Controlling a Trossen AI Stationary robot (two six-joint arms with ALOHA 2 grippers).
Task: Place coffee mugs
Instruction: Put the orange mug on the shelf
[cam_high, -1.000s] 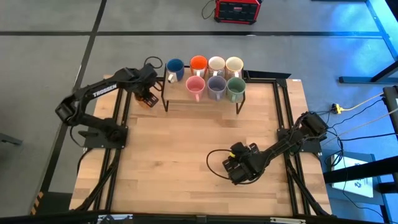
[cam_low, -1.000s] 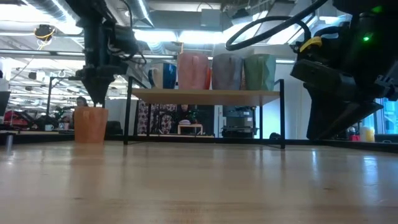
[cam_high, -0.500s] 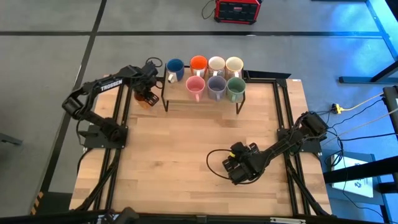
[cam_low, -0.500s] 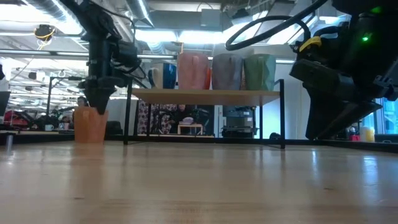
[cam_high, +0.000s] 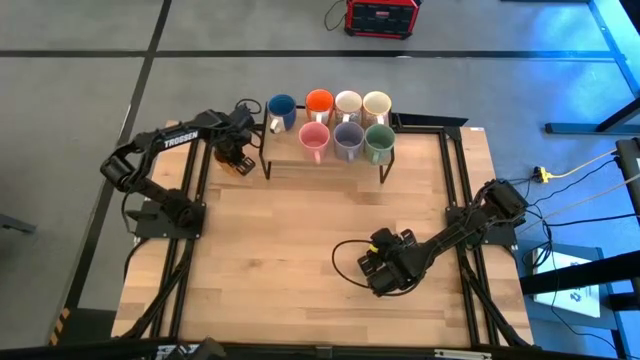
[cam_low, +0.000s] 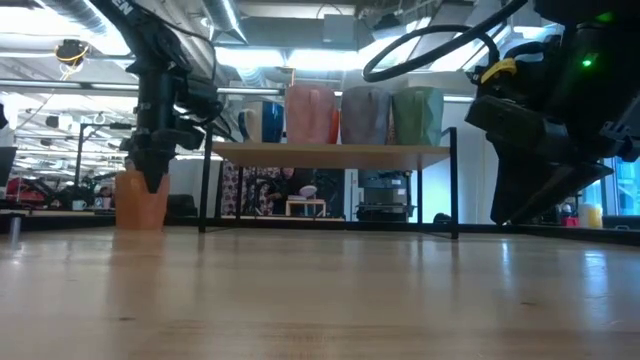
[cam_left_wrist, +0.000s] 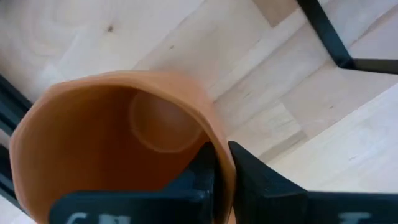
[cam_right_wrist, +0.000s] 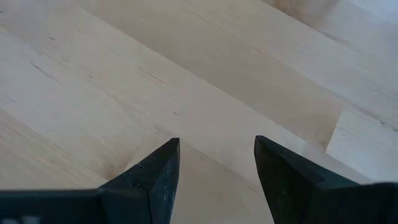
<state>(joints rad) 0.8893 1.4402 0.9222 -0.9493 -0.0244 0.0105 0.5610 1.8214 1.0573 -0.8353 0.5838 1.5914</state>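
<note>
An amber orange mug (cam_high: 231, 161) stands on the table at the far left, just left of a black-framed wooden rack (cam_high: 288, 160). My left gripper (cam_left_wrist: 221, 152) is shut on its wall and comes down on it from above (cam_low: 152, 178). The rack carries several mugs: blue (cam_high: 281, 108), red-orange (cam_high: 319, 101), two cream (cam_high: 347, 103), pink (cam_high: 314, 137), lavender (cam_high: 348, 137) and green (cam_high: 378, 138). My right gripper (cam_right_wrist: 216, 146) is open low over bare wood at the table's near right (cam_high: 372, 268), holding nothing. My left gripper pinches the amber mug's wall at the rim (cam_left_wrist: 216, 132), one finger (cam_left_wrist: 200, 167) inside the mug and the other (cam_left_wrist: 250, 169) outside. The fingers point down from above. The mug stands with its base on the table (cam_low: 140, 222).
The rack's black legs (cam_low: 204, 190) stand close to the right of the amber mug. Black frame rails (cam_high: 196, 180) run along the table's left and right sides. Open wood lies in the table's middle and near left (cam_high: 260, 260).
My left gripper has come down onto the amber mug's rim and shut on its wall, after standing open above it. The mug stays on the table.
</note>
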